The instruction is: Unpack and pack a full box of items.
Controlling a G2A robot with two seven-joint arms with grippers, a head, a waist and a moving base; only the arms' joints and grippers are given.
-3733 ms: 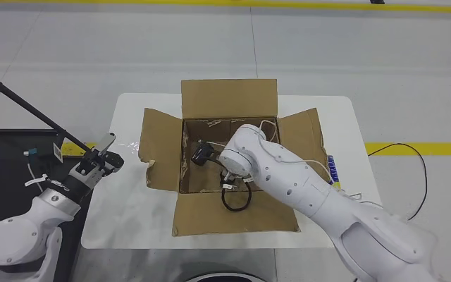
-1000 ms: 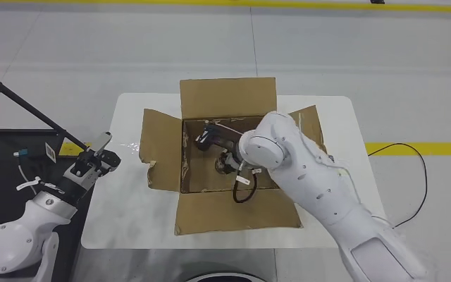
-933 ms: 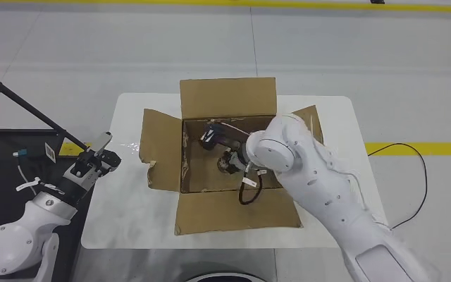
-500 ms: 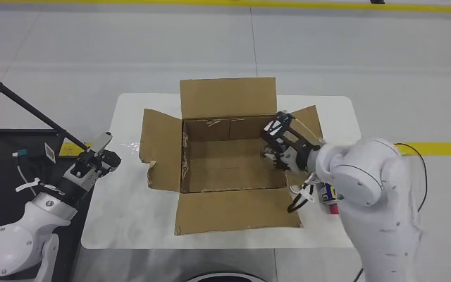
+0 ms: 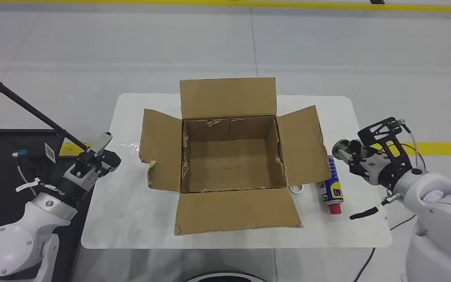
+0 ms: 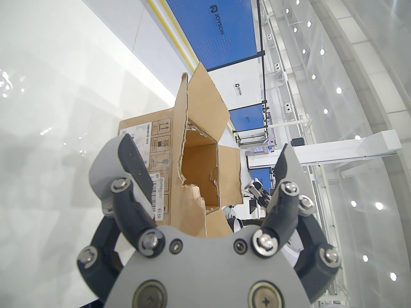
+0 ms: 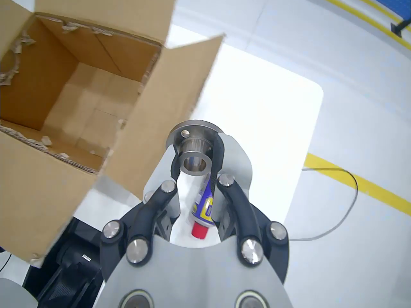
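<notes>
1. Gone from inside the cardboard box (image 5: 229,166) since the earlier frames: right gripper (image 7: 199,157) with the metal pulley (image 7: 192,150), carried out over the right flap to the right edge of the table (image 5: 127,211). No shift at the left arm.
2. At the left edge of the table: left gripper (image 6: 207,149), fingers spread wide with nothing between them, pointed toward the box.
3. At the middle of the table: the box, all four flaps folded outward, torn cardboard along the inner rim, printed labels on the wall facing the left edge.
4. Between the box's right flap and the right edge: spray can (image 5: 331,189), lying flat on the table just beside the flap, red cap toward the near edge.
5. At the right edge: right gripper closed on the pulley, one finger on each side of the hub. Black cable hanging from the right arm's wrist, its loose end trailing toward the near edge, near the can's capped end.
</notes>
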